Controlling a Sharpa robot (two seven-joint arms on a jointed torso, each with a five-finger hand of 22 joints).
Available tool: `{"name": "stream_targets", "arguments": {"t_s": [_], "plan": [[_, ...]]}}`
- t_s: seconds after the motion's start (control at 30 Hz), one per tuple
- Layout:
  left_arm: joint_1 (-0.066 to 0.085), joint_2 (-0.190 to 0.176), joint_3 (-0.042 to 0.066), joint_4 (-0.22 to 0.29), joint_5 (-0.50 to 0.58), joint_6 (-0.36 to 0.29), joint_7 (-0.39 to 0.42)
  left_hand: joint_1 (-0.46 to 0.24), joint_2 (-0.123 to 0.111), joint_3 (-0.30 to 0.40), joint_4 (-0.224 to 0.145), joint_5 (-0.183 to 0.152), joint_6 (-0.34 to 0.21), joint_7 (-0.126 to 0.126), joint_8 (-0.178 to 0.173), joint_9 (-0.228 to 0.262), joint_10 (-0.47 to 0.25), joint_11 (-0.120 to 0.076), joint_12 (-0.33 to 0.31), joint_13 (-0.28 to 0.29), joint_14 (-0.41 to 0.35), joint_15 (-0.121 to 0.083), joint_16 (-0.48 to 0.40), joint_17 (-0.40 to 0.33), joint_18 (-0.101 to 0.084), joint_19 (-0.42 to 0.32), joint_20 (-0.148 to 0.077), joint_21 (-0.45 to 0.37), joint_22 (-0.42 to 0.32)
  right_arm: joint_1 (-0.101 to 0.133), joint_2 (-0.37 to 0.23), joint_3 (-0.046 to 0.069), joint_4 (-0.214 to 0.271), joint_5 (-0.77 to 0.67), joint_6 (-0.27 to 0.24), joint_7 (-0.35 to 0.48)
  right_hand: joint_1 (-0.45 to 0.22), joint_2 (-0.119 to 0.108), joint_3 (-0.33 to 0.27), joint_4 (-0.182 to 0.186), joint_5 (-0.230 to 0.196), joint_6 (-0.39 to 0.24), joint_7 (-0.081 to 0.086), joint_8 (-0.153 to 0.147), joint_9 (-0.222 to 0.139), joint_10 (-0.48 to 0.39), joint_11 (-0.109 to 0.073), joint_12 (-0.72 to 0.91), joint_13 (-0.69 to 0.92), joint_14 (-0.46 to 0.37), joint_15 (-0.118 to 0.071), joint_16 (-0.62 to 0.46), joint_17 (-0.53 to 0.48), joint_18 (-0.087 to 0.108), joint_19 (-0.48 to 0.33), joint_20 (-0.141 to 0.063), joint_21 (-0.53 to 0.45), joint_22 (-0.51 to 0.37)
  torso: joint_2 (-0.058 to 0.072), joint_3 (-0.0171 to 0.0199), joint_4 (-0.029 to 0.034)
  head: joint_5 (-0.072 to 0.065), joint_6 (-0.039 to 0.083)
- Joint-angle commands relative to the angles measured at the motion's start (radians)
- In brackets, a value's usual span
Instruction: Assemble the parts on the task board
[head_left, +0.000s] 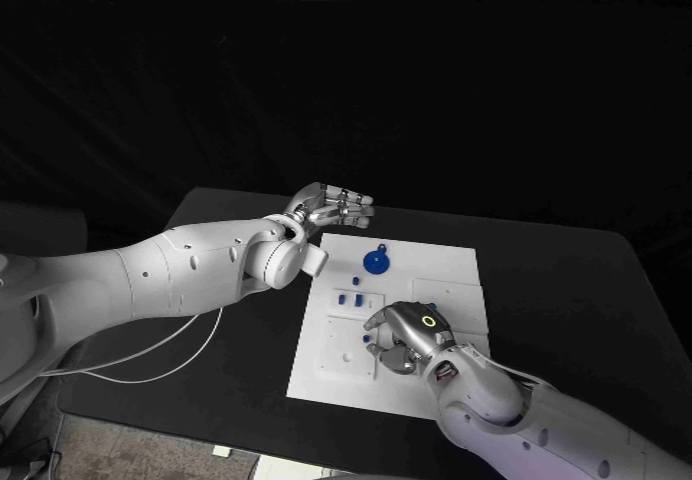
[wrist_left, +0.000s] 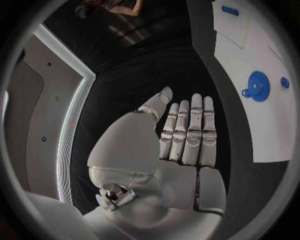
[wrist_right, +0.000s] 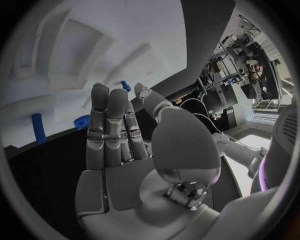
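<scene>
On the black worktop (head_left: 577, 270) lies the white task board (head_left: 433, 275), near the middle. Toward its 12 o'clock end a round blue part shaped like a gear (head_left: 376, 263) lies flat, and two small blue parts (head_left: 348, 299) stand in slots nearer the board's centre, at about 10 o'clock from the right hand. Another tiny blue part (head_left: 369, 339) shows just beside that hand's fingers.

Over the board's 6 o'clock half hangs the right hand (head_left: 410, 340), palm down; in the right wrist view its fingers (wrist_right: 109, 125) lie straight and side by side, thumb apart, holding nothing. At the board's 11 o'clock corner, off its edge, hovers the left hand (head_left: 330, 210); the left wrist view shows its fingers (wrist_left: 190, 132) stretched flat together, empty, with the gear well apart from them.
</scene>
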Motion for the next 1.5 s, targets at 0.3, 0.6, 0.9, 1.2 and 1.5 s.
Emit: {"name": "stream_targets", "arguments": {"t_s": [0.3,0.6,0.9,1.2,1.5], "plan": [[0.002,-0.004,0.001,0.002,0.005,0.016,0.000,-0.002,0.002,-0.011,0.000,-0.004,-0.001,0.004,-0.002,0.000,-0.009,0.001,-0.004,-0.001,-0.003,0.006,-0.003,0.000,-0.013,-0.001,0.007,0.004,-0.004,0.007,-0.102,0.111,0.058,0.045,0.062,-0.015,0.011,-0.003,0.031,0.003,-0.005,-0.015,0.002,-0.005,-0.001,0.006,-0.003,0.005,0.001,-0.005,0.009,0.024,-0.003,0.007,0.012,0.001,0.019,0.024,-0.003,-0.0008,-0.0027,-0.011,0.011],[0.002,-0.008,0.001,0.003,0.005,0.017,-0.001,-0.002,0.002,-0.011,0.000,-0.004,-0.001,0.004,-0.002,0.000,-0.009,0.001,-0.004,-0.001,-0.003,0.006,-0.003,0.000,-0.013,-0.001,0.007,0.004,-0.004,0.012,-0.169,0.163,0.089,0.041,0.143,-0.017,0.021,-0.012,0.008,0.003,-0.015,-0.051,-0.013,-0.005,-0.002,-0.011,-0.001,0.005,0.001,-0.009,0.010,0.026,-0.007,0.006,0.009,0.001,0.010,0.034,-0.006,0.0017,-0.0100,-0.007,0.013],[0.001,-0.003,0.001,0.001,0.005,0.020,-0.002,0.000,0.003,-0.014,0.000,-0.005,-0.001,0.004,-0.002,0.000,-0.011,0.001,-0.004,-0.001,-0.004,0.007,-0.003,0.000,-0.012,0.000,0.007,0.004,-0.008,0.016,-0.157,0.171,0.043,0.036,0.225,-0.016,0.057,-0.011,-0.043,0.024,-0.050,-0.083,-0.025,-0.006,-0.003,-0.054,0.009,0.006,0.001,-0.011,0.014,0.019,-0.015,0.014,0.012,0.006,-0.037,0.017,-0.004,-0.0009,-0.0043,-0.012,0.016],[0.001,-0.003,0.001,0.000,0.005,0.020,-0.003,0.000,0.003,-0.014,0.000,-0.005,-0.001,0.004,-0.002,0.000,-0.011,0.001,-0.004,-0.001,-0.004,0.007,-0.003,0.000,-0.012,0.000,0.007,0.004,-0.008,0.017,-0.128,0.171,-0.009,0.034,0.262,-0.010,0.026,0.001,0.061,-0.010,-0.063,-0.071,-0.017,-0.006,-0.003,0.010,-0.004,0.005,0.000,-0.009,0.009,0.025,-0.014,0.007,0.016,0.001,-0.037,0.035,-0.004,-0.0016,-0.0046,-0.011,0.014],[0.001,-0.002,0.001,-0.001,0.005,0.021,-0.003,-0.001,0.004,-0.016,0.002,-0.004,-0.002,0.004,-0.002,0.000,-0.011,0.001,-0.004,-0.001,-0.004,0.007,-0.003,0.000,-0.012,0.001,0.008,0.004,-0.013,0.017,-0.103,0.167,-0.050,0.016,0.260,-0.015,0.008,0.007,0.175,-0.019,-0.082,-0.043,-0.005,-0.005,-0.003,0.047,-0.011,0.004,0.000,-0.011,0.006,0.030,-0.011,0.010,0.014,-0.002,-0.027,0.062,-0.005,-0.0010,-0.0045,-0.011,0.014]]}}
